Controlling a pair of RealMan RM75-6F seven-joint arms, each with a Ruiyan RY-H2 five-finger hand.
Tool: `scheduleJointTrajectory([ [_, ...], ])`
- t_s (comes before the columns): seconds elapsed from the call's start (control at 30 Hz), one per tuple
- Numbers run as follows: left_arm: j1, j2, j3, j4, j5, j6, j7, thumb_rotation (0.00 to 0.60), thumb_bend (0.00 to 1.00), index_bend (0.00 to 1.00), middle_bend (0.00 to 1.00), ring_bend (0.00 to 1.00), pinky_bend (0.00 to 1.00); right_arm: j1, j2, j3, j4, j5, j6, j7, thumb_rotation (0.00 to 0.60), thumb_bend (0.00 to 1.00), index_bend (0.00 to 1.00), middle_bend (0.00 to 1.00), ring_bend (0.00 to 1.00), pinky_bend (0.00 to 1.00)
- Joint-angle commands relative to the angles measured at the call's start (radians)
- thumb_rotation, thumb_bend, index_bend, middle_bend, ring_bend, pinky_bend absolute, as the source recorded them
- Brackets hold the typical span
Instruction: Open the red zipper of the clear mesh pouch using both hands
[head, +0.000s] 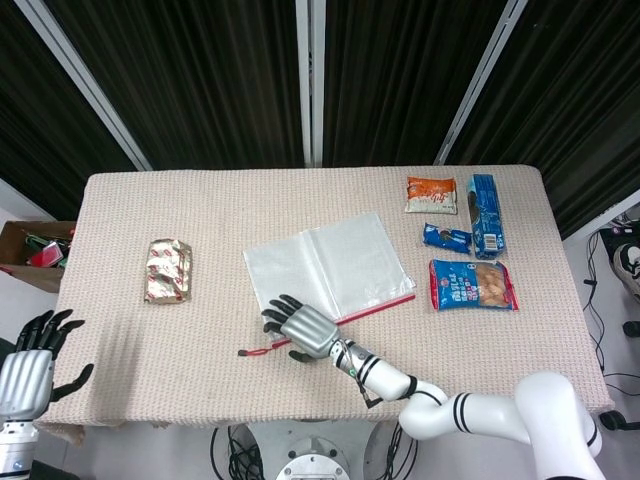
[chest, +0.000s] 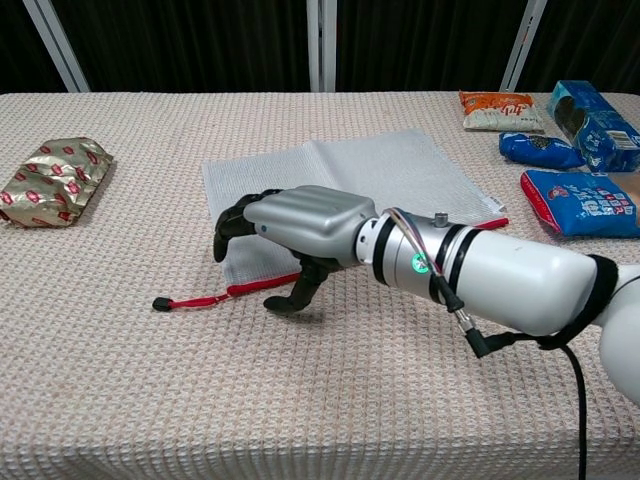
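The clear mesh pouch (head: 325, 270) (chest: 350, 175) lies flat at the middle of the table, its red zipper (head: 375, 305) (chest: 250, 288) along the near edge, ending in a red pull cord with a black tip (head: 243, 352) (chest: 159, 303) at the left. My right hand (head: 297, 327) (chest: 290, 222) hovers over the pouch's near left corner, fingers curled down and apart, holding nothing; its thumb reaches toward the zipper. My left hand (head: 28, 365) stays off the table's near left corner, fingers spread, empty; the chest view does not show it.
A gold and red foil packet (head: 168, 269) (chest: 52, 181) lies to the left. Snack packs sit at the right: an orange bag (head: 431, 194), a blue box (head: 486, 215), a small blue pack (head: 446, 238) and a blue and red bag (head: 473, 285). A cardboard box (head: 28, 250) stands beyond the left edge.
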Motion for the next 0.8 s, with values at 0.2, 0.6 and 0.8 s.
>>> scheduleJointTrajectory([
  [0.2, 0.000, 0.000, -0.002, 0.001, -0.001, 0.002, -0.002, 0.600, 0.23, 0.24, 0.13, 0.08, 0.11, 0.062, -0.062, 0.013, 0.046, 0.015, -0.049, -0.003, 0.600, 0.29, 0.31, 0.11, 0.00, 0.00],
  [0.6, 0.007, -0.005, 0.000, 0.023, -0.005, 0.006, -0.023, 0.600, 0.23, 0.24, 0.13, 0.08, 0.11, 0.082, -0.075, 0.001, 0.033, 0.044, -0.063, -0.027, 0.600, 0.35, 0.40, 0.13, 0.00, 0.00],
  [0.8, 0.004, -0.010, 0.001, 0.028, -0.002, 0.001, -0.028, 0.600, 0.23, 0.24, 0.13, 0.08, 0.11, 0.074, -0.064, -0.015, 0.027, 0.048, -0.053, -0.032, 0.600, 0.35, 0.43, 0.13, 0.00, 0.00],
])
